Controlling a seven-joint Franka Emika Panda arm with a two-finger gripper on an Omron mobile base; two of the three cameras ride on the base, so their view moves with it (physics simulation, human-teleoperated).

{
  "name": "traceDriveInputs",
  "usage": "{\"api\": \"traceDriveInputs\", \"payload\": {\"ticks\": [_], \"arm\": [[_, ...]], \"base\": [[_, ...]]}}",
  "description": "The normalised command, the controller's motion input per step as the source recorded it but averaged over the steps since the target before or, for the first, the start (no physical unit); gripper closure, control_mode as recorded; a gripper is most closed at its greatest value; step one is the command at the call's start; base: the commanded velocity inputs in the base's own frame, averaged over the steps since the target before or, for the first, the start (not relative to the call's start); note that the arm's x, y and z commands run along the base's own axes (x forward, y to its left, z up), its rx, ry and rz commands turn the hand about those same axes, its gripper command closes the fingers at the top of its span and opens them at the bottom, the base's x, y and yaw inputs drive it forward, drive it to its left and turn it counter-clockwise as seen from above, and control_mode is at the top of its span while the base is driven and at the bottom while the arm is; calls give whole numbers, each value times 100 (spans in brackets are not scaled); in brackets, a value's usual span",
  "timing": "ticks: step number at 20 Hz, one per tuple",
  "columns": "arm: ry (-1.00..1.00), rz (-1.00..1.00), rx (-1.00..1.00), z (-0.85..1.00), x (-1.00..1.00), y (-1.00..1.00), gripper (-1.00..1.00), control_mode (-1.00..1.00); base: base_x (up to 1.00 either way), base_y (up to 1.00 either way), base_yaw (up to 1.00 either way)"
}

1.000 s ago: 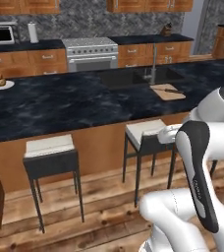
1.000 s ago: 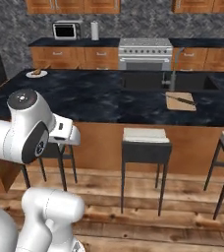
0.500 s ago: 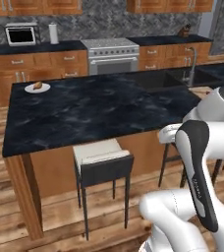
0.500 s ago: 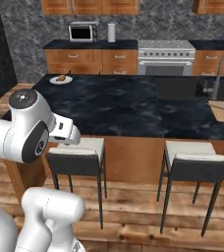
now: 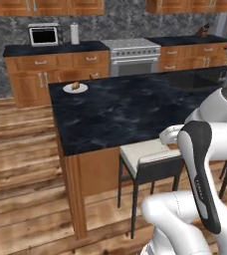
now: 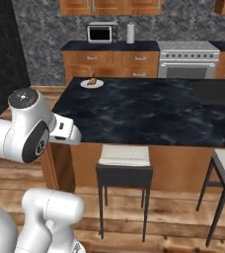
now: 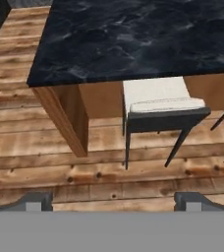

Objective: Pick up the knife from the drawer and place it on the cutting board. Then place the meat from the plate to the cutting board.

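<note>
A long island counter with a black stone top veined in pale grey marbling (image 5: 135, 107) stands on reddish-brown wooden sides, over a floor of warm brown wooden planks with darker knots (image 7: 50, 147). A small round white plate (image 5: 75, 88) on the island's far corner carries a little brown-golden lump of roasted meat (image 5: 75, 85), and a stool with a cream cushion and thin black metal legs (image 6: 124, 170) sits beside the island. Along the mottled grey stone back wall (image 6: 40, 37) run orange-brown wooden cabinets with small silver handles (image 5: 41, 69) under a black top, with a silver stove with a steel-grey front (image 6: 188, 57), a silver microwave with a black door (image 5: 44, 35) and a white cylinder of paper towel (image 5: 74, 34).

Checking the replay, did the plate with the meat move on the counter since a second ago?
No. The plate sits at the counter's far corner as before; the driving base shifted the whole view.
</note>
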Motion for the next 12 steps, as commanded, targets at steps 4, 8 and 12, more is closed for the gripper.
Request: {"api": "traceDriveInputs", "payload": {"ticks": [4, 8, 12], "arm": [[0, 0, 0, 0, 0, 0, -100, 100], [0, 0, 0, 0, 0, 0, -100, 100], [0, 0, 0, 0, 0, 0, -100, 100]], "base": [[17, 100, -17], [-9, 100, -38], [-7, 100, -26]]}}
